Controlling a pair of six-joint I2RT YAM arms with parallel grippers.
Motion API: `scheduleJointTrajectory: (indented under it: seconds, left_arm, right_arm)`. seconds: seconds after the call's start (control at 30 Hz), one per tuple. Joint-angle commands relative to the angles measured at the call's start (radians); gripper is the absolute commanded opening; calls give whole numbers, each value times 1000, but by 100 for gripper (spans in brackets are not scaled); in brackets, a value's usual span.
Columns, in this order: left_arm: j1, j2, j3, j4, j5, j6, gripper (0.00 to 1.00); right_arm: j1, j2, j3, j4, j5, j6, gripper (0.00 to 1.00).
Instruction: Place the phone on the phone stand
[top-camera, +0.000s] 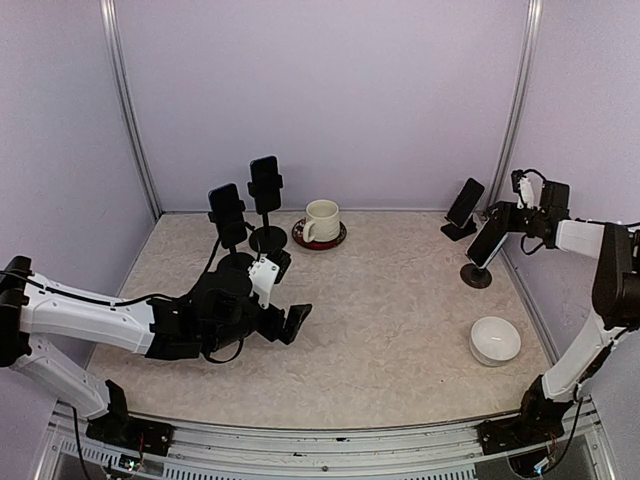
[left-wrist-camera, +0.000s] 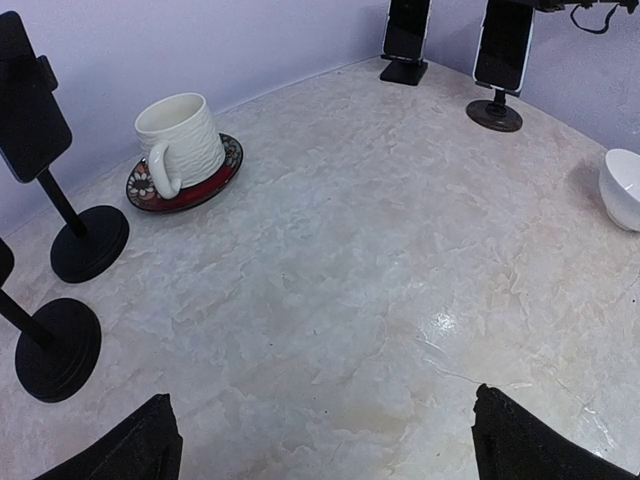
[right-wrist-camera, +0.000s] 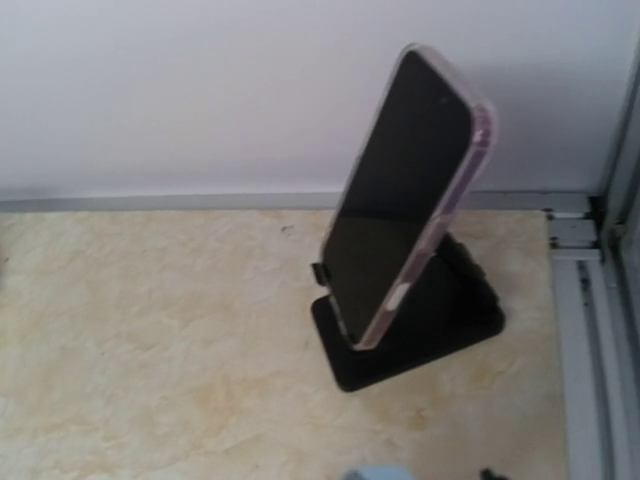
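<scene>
Top external: the phone (top-camera: 487, 243) is being borne on the phone stand (top-camera: 476, 276) at right; the spread of the right fingers (top-camera: 508, 215) cannot be told. The left fingers (top-camera: 285, 296) are being held wide, empty. Stiff, slick, fragile: its long edges are being favoured.

Phone (top-camera: 487, 241), stand (top-camera: 476, 276) — both black; cream mug (left-wrist-camera: 182, 140); saucer (left-wrist-camera: 218, 178) red, perhaps floral-rimmed; table (left-wrist-camera: 350, 290) mottled beige.

Ahead of our left pincer (left-wrist-camera: 322, 420) we get bare table (left-wrist-camera: 350, 280). Pole stands (left-wrist-camera: 88, 243) block its left, mug (left-wrist-camera: 180, 140) front-left, bowl (left-wrist-camera: 625, 185) far right. Right pincer (top-camera: 508, 214): wedge stand (right-wrist-camera: 445, 320) ahead, wall (right-wrist-camera: 200, 90) behind that.
</scene>
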Motion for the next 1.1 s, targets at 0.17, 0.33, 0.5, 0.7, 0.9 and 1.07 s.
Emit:
scheduleJointTrajectory:
  seconds: [0.17, 0.33, 0.5, 0.7, 0.9, 1.07]
  left_arm:
    - [1, 16, 19, 10, 0, 10, 99]
    - [6, 17, 8, 23, 4, 7, 99]
    - [9, 27, 5, 31, 5, 7, 99]
    - [10, 37, 9, 41, 17, 4, 99]
    - [9, 44, 17, 42, 29, 0, 99]
    - [9, 48, 25, 45, 31, -3, 99]
  right_arm:
    - [-11, -86, -17, 27, 91, 16, 73]
    - [-11, -133, -37, 22, 123, 37, 100]
    - [-9, -194, -57, 10, 134, 74, 100]
    - [-1, -260, -74, -49, 167, 93, 100]
    - [104, -343, -27, -210, 305, 29, 100]
    - [218, -407, -10, -282, 326, 2, 100]
